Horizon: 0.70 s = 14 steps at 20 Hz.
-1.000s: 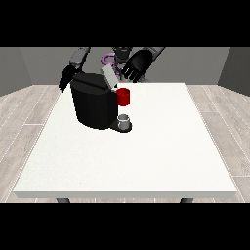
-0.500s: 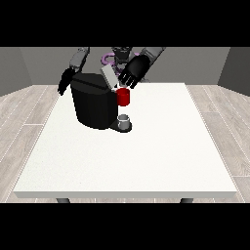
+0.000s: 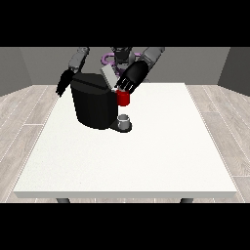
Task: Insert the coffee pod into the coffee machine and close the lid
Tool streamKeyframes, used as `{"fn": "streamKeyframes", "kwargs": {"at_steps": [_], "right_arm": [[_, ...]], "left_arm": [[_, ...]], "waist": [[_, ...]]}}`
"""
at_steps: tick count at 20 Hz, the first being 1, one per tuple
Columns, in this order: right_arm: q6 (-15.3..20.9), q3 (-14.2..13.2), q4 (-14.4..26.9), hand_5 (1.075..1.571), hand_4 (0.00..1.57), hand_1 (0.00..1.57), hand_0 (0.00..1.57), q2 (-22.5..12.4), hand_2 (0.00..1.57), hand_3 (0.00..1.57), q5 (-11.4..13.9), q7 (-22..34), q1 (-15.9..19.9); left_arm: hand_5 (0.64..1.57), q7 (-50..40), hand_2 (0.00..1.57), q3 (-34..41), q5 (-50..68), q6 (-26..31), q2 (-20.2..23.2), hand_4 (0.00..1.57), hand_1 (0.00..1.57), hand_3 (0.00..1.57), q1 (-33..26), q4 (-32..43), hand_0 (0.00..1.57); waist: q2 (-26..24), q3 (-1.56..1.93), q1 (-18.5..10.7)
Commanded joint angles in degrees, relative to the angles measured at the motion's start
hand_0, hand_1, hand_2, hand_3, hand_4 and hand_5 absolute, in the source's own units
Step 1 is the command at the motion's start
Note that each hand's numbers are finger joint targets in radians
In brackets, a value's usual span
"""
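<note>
fingers (image 3: 126, 86) curled at lid (image 3: 109, 77) | coffee machine (image 3: 95, 103) black, lid raised

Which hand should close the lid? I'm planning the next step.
The robot's left hand, at the view's right: it is at the raised lid, above the machine. The other hand hangs behind the machine's far side.

Matt black plastic-looking coffee machine (image 3: 93, 105) w/ grey lid (image 3: 109, 76), smooth matt white table (image 3: 146, 156), wood-look plank floor (image 3: 22, 127)
</note>
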State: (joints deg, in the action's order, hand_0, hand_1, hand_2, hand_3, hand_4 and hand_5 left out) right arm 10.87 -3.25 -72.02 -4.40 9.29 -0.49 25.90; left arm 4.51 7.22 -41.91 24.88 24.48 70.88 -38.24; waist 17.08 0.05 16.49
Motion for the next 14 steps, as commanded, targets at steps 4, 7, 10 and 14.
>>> {"fn": "streamKeyframes", "kwargs": {"at_steps": [4, 7, 10, 14], "right_arm": [[-2.0, -1.5, 0.5, 1.571, 0.0, 0.0, 0.0, -1.8, 0.0, 0.0, -1.5, 0.7, 0.4], [-1.2, -0.8, 0.8, 1.571, 0.0, 0.0, 0.0, -0.8, 0.0, 0.0, -1.0, -0.3, 2.2], [-0.7, 1.3, -0.8, 1.571, 0.0, 0.0, 0.0, 0.2, 0.0, 0.0, 0.5, 2.3, 1.4], [-0.9, -1.5, 1.0, 1.571, 0.0, 0.0, 0.0, -1.3, 0.0, 0.0, -1.0, 0.3, 2.1]], "left_arm": [[1.571, -0.1, 1.24, -0.2, -0.8, 0.0, 0.4, 0.41, 1.17, 1.19, 0.4, 0.9, 1.17], [1.571, -1.9, 1.26, 1.0, -0.3, -0.5, 0.1, 0.41, 1.23, 1.2, 4.3, 1.1, 1.23], [1.571, 0.0, 1.25, 0.3, -1.5, -3.7, -0.3, 0.37, 1.2, 1.2, 1.7, 1.4, 1.2], [1.571, -0.4, 1.22, 0.5, -1.2, -0.9, 0.8, 0.36, 1.2, 1.17, 4.1, 1.1, 1.2]], "waist": [[-0.8, -0.04, 0.1], [1.3, -0.03, 1.6], [0.6, -0.05, 1.7], [0.4, -0.03, 1.1]]}}
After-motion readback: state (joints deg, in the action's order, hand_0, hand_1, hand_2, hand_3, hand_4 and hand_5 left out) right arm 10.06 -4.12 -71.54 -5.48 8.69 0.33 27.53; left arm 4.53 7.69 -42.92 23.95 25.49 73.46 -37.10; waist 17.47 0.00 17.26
